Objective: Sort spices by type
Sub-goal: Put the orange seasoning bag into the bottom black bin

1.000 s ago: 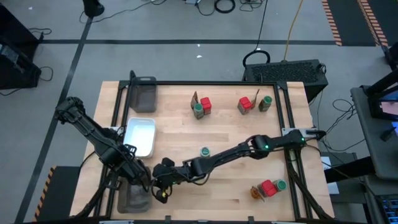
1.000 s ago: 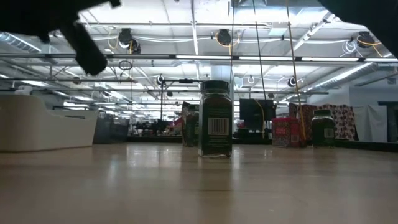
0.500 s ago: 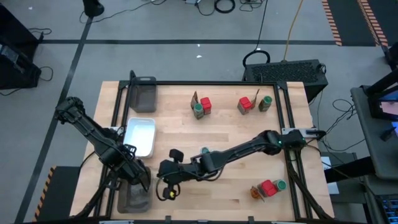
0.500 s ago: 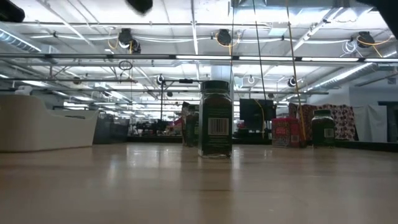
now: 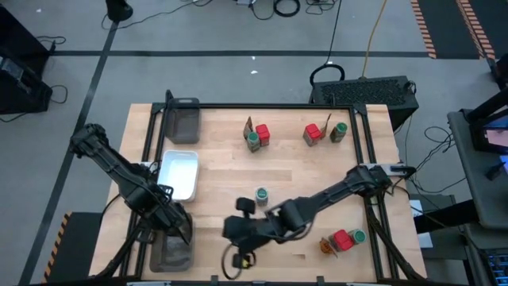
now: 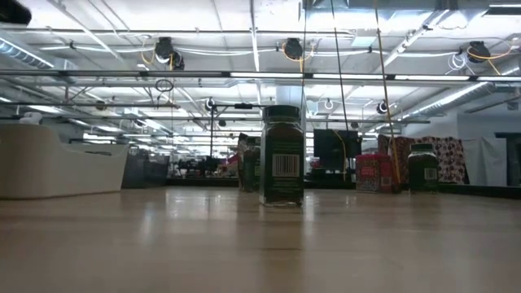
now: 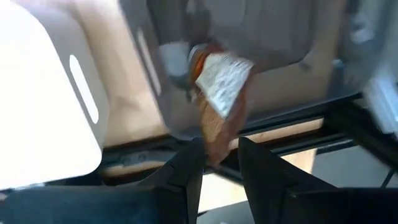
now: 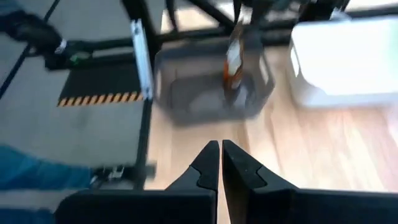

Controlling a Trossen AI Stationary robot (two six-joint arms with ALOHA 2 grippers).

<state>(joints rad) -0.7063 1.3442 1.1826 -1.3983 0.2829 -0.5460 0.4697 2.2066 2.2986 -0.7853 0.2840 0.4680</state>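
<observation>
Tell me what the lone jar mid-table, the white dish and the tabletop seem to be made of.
Jar: probably clear glass or hard plastic, since dark contents show through its wall; printed barcode label, green lid.
White dish: looks like smooth, matt white plastic or enamel; which one cannot be told.
Tabletop: light wood planks, visible grain, slight sheen.

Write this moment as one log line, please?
left tool: over grey tray, sachet at its tips | right tool: shut, empty

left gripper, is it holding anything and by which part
The left gripper has a brown-orange sachet between its fingers by its lower pointed end, over the grey tray. Whether it still grips cannot be told.
</observation>
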